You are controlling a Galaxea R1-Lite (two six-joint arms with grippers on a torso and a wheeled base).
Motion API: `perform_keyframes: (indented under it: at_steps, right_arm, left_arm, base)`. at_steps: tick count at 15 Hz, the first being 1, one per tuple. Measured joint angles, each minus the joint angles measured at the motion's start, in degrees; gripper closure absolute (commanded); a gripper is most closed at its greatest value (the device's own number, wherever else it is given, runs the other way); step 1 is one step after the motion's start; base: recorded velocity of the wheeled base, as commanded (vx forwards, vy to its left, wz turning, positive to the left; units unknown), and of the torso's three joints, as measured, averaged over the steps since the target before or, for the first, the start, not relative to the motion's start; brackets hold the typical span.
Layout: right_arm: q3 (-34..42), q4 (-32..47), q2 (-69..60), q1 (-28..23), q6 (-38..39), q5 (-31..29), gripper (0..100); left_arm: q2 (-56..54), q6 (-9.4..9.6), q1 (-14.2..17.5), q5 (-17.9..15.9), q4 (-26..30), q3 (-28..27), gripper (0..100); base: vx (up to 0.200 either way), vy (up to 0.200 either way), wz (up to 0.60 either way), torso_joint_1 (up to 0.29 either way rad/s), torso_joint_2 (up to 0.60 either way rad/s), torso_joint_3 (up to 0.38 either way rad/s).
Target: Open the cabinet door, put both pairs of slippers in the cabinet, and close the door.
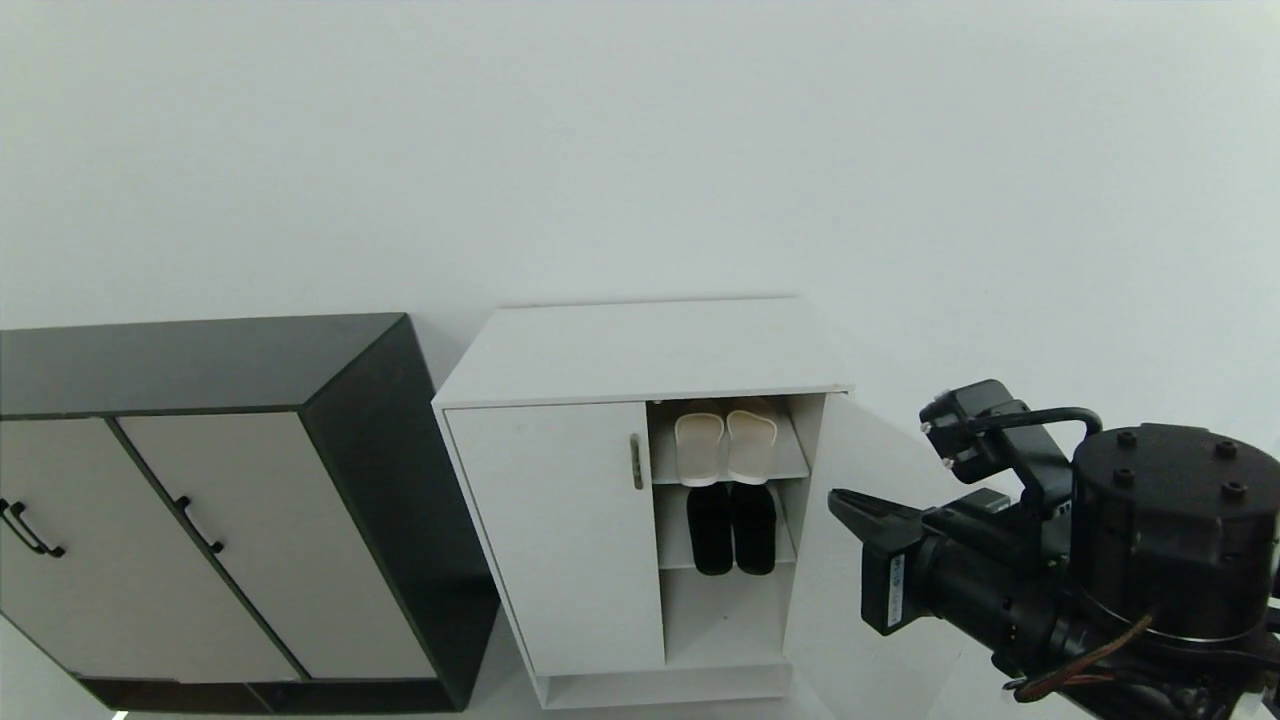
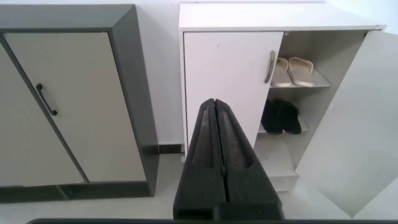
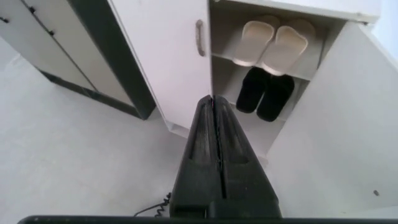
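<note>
The white cabinet (image 1: pixel 640 350) stands against the wall with its left door (image 1: pixel 560 530) closed and its right door (image 1: pixel 820 610) swung open. A white pair of slippers (image 1: pixel 725 445) lies on the top shelf, and a black pair of slippers (image 1: pixel 731 527) on the shelf below. My right gripper (image 1: pixel 840 498) is shut and holds nothing; it hangs in front of the open door, just right of the opening. My left gripper (image 2: pixel 214 101) is shut and holds nothing, back from the cabinet and facing its closed door (image 2: pixel 227 81). The right wrist view shows both pairs (image 3: pixel 270 42) (image 3: pixel 264 93) beyond my right gripper (image 3: pixel 212 98).
A black cabinet (image 1: pixel 380 470) with two pale doors and black handles stands close to the left of the white one. The wall rises right behind both. The floor (image 3: pixel 81 162) in front is bare, and the bottom compartment (image 1: pixel 725 610) holds nothing.
</note>
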Motion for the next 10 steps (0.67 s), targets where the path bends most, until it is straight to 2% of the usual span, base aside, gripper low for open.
perform_keyframes:
  at_steps: [3, 7, 10]
  right_arm:
    - [-0.1, -0.2, 0.4, -0.7, 0.0, 0.0, 100]
    - [-0.1, -0.1, 1.2, -2.4, -0.1, -0.1, 100]
    - [-0.6, -0.1, 2.0, -6.0, -0.2, -0.1, 100]
  left_arm:
    - [0.0, 0.02, 0.0, 0.0, 0.0, 0.0, 100]
    - [0.0, 0.00, 0.0, 0.0, -0.1, 0.0, 100]
    - [0.0, 0.00, 0.0, 0.0, 0.0, 0.0, 100]
  base:
    - [-0.200, 0.000, 0.00, -0.006, 0.00, 0.002]
    - [0.000, 0.000, 0.00, 0.000, 0.00, 0.000]
    - [0.000, 0.000, 0.00, 0.000, 0.00, 0.000]
